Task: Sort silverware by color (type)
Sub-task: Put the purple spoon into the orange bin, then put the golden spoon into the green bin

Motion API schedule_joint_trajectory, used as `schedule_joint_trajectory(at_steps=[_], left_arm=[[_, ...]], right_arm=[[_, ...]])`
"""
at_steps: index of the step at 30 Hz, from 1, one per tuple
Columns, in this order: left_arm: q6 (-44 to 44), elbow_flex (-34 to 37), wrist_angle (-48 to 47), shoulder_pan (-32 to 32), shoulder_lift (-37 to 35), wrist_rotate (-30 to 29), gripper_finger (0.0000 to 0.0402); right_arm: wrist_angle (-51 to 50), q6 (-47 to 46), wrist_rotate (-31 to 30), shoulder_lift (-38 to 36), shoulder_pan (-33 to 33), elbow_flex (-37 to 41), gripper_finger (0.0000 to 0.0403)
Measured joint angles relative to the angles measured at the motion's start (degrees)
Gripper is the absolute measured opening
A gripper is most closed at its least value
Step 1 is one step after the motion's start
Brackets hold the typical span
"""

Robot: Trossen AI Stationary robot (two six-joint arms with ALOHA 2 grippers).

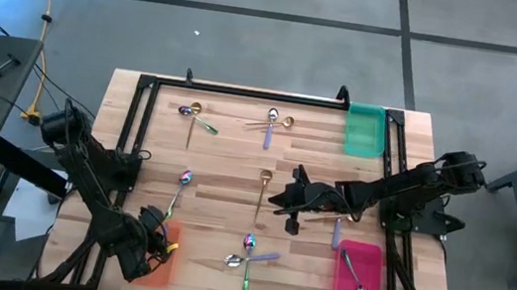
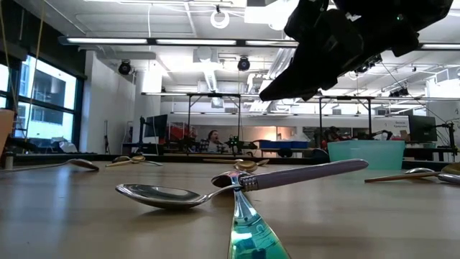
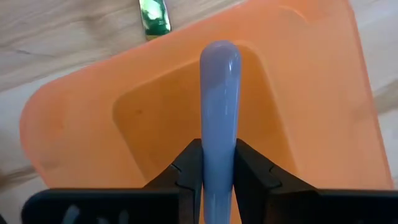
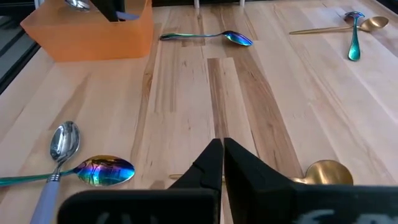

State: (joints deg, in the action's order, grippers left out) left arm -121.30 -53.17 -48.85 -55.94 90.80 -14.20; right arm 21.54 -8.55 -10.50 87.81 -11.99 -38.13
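Lavender-handled spoon (image 3: 219, 112) clamped in left pincer (image 3: 217, 168) over orange tray (image 3: 298, 93)

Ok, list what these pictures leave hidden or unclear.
- Left hand, left wrist view: shut on a lilac handle over the orange tray; its bowl is cut off by the edge.
- High view: left arm hides that tray's contents.
- Pink tray, high view: spoon colour inside too small to tell.
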Motion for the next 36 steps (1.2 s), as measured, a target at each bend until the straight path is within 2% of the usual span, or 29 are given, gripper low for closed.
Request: schedule_joint_trajectory(at_steps=[6,12,17,23,25,28,31,34,36], left_arm=[[3.5,0.0,0.3,0.0,-1.1,1.0,0.0130],[12.6,0.0,0.2,0.1,-6.3,0.5,0.0145],[25.8,-0.1,-1.4,2.6,-12.4,-9.0,0.0106],[52.0,-0.1,0.0,11.6,-17.2,-15.2,0.0020],[61.5,0.1,2.2,15.3,-18.2,-16.3,0.0005],[75.3,3.6,13.3,21.6,-20.6,-14.3,0.0005],[86.7,10.4,30.6,28.3,-22.6,-6.6,0.0001],[93.6,17.2,46.7,34.8,-23.3,1.5,0.0000],[96.4,21.2,53.5,38.8,-23.2,5.1,0.0000]], right_arm=[[-0.4,-0.1,0.0,0.0,0.0,0.0,0.0000],[-0.7,-0.3,0.0,0.0,0.0,0.0,0.0000],[-0.8,-0.8,0.0,0.0,0.0,0.0,0.0000],[-2.5,-2.6,-1.8,0.0,0.0,0.0,0.0000],[-3.3,-3.5,-3.0,0.0,0.3,0.0,0.0000],[-3.3,-4.8,-3.2,0.0,1.7,0.0,0.0000],[-3.2,-5.1,-3.3,0.0,3.7,0.0,0.0000],[-2.8,-5.1,-3.2,0.0,6.9,0.0,0.0000],[-2.8,-5.6,-2.4,0.0,9.3,0.0,0.0000]])
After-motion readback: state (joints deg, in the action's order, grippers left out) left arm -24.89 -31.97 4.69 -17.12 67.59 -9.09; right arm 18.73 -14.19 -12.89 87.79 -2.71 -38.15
